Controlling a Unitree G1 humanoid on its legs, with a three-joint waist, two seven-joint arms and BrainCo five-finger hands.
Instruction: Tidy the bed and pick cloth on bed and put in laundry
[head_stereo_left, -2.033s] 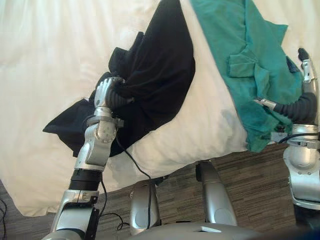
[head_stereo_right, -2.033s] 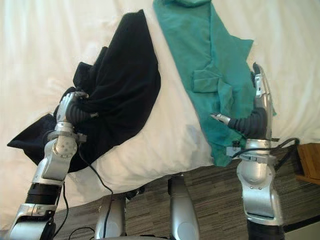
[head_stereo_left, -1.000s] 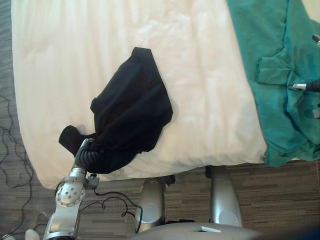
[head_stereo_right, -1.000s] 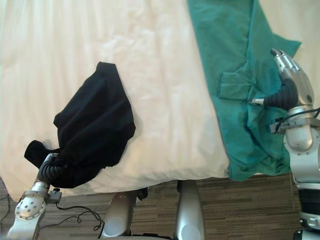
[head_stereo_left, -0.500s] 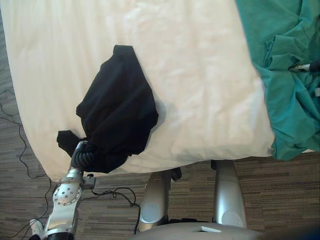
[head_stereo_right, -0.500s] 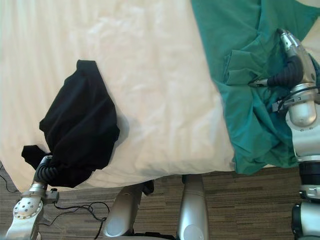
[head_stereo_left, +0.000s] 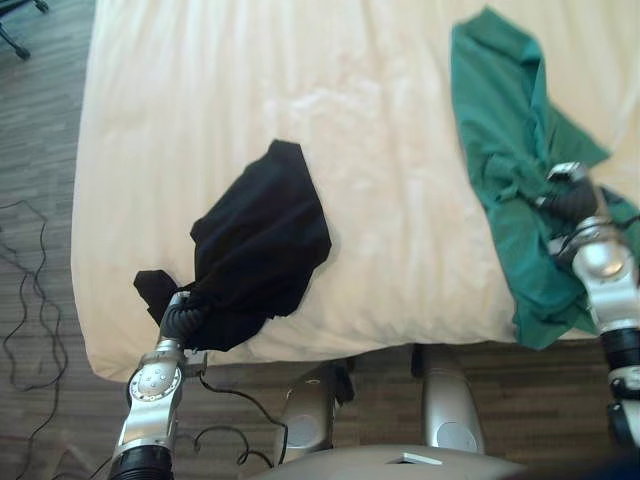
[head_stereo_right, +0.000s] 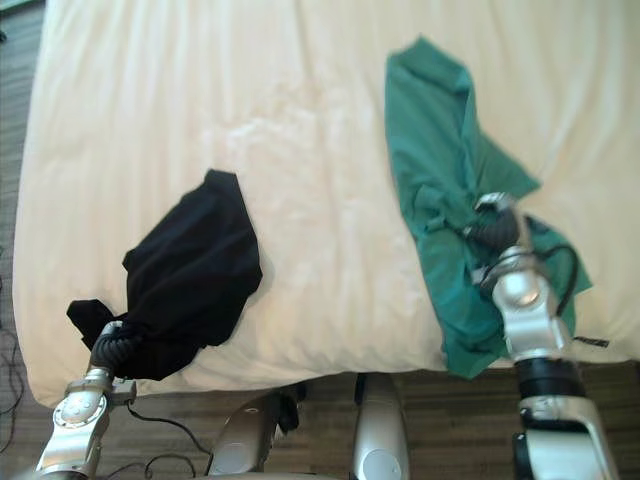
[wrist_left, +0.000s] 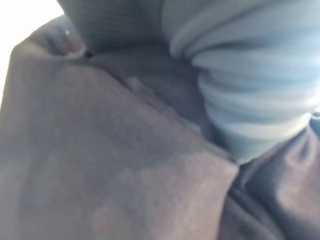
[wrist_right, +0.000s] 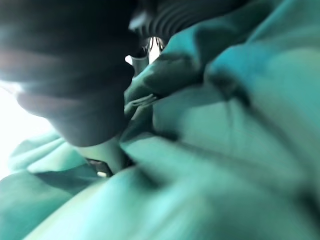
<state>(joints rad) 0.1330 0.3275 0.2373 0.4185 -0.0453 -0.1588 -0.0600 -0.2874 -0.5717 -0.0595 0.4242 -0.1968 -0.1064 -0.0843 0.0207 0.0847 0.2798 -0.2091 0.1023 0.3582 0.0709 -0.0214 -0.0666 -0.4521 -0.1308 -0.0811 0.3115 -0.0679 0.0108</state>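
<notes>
Black cloth (head_stereo_left: 262, 252) and green cloth (head_stereo_left: 497, 125) look light and limp, best gathered at bunched folds; left hand (head_stereo_left: 179, 322) and right hand (head_stereo_left: 573, 201) sit buried there, grip not discernible.

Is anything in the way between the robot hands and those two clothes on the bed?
Nothing visible: the left robot hand is sunk into the black cloth, the right robot hand into the green cloth.
</notes>
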